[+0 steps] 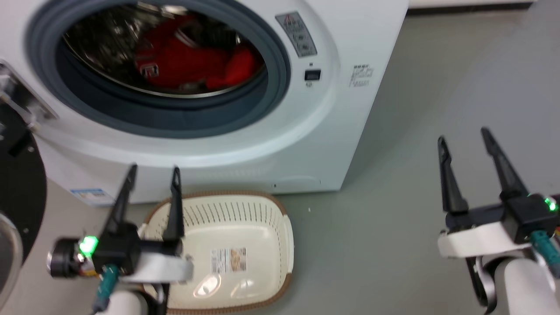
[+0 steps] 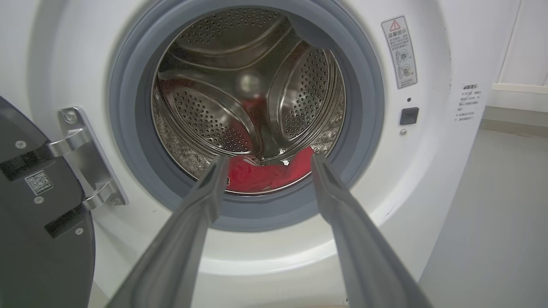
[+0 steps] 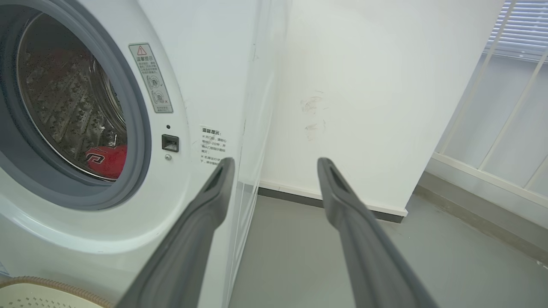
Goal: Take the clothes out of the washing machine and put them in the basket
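Observation:
Red clothes (image 1: 188, 61) lie in a heap at the bottom of the washing machine (image 1: 323, 144) drum, behind the grey port. The left wrist view looks straight into the drum at the clothes (image 2: 265, 173); a bit of red fabric (image 3: 107, 160) shows in the right wrist view. The cream basket (image 1: 258, 227) with a brown rim stands on the floor in front of the machine, with nothing in it. My left gripper (image 1: 153, 168) hovers open over the basket's left side, fingers toward the port. Off to the right of the machine, my right gripper (image 1: 463, 135) is open over bare floor.
The dark round door (image 1: 17, 188) hangs open at the left on a metal hinge (image 2: 85, 158). Grey floor (image 1: 393, 240) spreads right of the basket. A white wall (image 3: 364, 107) and a baseboard stand beside the machine, with a window frame (image 3: 492, 149) further right.

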You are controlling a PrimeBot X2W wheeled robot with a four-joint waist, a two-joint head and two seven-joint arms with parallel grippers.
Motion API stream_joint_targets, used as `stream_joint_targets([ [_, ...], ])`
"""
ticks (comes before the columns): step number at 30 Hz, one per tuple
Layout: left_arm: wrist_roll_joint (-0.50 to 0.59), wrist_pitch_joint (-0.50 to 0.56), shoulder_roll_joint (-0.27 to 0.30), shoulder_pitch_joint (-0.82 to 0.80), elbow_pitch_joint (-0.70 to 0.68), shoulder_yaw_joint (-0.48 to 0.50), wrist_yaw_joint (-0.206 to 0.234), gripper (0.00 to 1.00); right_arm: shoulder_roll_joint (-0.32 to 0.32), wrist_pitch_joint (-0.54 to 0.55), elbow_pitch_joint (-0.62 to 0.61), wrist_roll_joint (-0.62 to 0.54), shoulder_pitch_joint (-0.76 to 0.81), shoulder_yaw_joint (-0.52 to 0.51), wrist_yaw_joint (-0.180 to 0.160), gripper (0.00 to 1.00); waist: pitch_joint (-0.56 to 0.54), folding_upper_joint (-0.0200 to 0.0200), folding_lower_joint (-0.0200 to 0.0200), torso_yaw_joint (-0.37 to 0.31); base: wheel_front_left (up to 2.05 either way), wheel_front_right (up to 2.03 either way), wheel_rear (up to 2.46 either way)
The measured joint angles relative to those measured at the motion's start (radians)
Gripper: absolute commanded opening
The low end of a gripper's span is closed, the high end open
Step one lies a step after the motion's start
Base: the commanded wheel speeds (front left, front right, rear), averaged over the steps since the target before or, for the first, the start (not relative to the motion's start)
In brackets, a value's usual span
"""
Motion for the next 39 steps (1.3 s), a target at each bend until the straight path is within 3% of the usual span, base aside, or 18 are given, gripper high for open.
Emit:
stream_joint_targets([
  [10, -0.029, 0.000, 0.115, -0.387, 0.152, 0.075, -0.084, 1.00, 0.000, 0.000, -0.086, 0.007, -0.118, -0.091, 0.000, 1.00, 0.257, 0.0000, 0.0001, -0.015, 0.00, 0.00, 0.00],
  [20, 0.015, 0.013, 0.267, -0.872, 0.549, -0.005, -0.132, 1.00, 0.000, 0.000, -0.125, 0.036, -0.196, -0.150, 0.000, 1.00, 0.488, 0.0000, 0.0003, -0.040, 0.00, 0.00, 0.00],
  [29, -0.042, 0.238, 0.379, -1.291, 0.773, -0.152, -0.143, 1.00, -0.001, 0.000, -0.145, 0.112, -0.211, -0.120, 0.000, 1.00, 0.602, 0.0000, 0.0002, -0.122, 0.00, 0.00, 0.00],
  [32, -0.139, 0.363, 0.407, -1.409, 0.827, -0.213, -0.143, 1.00, -0.001, 0.000, -0.150, 0.134, -0.211, -0.091, 0.000, 1.00, 0.629, 0.0000, 0.0002, -0.156, 0.00, 0.00, 0.00],
  [39, -0.237, 0.697, 0.513, -1.638, 0.904, -0.370, -0.144, 1.00, -0.001, 0.000, -0.162, 0.184, -0.215, -0.047, 0.000, 1.00, 0.689, 0.0000, 0.0002, -0.230, 0.00, 0.00, 0.00],
])
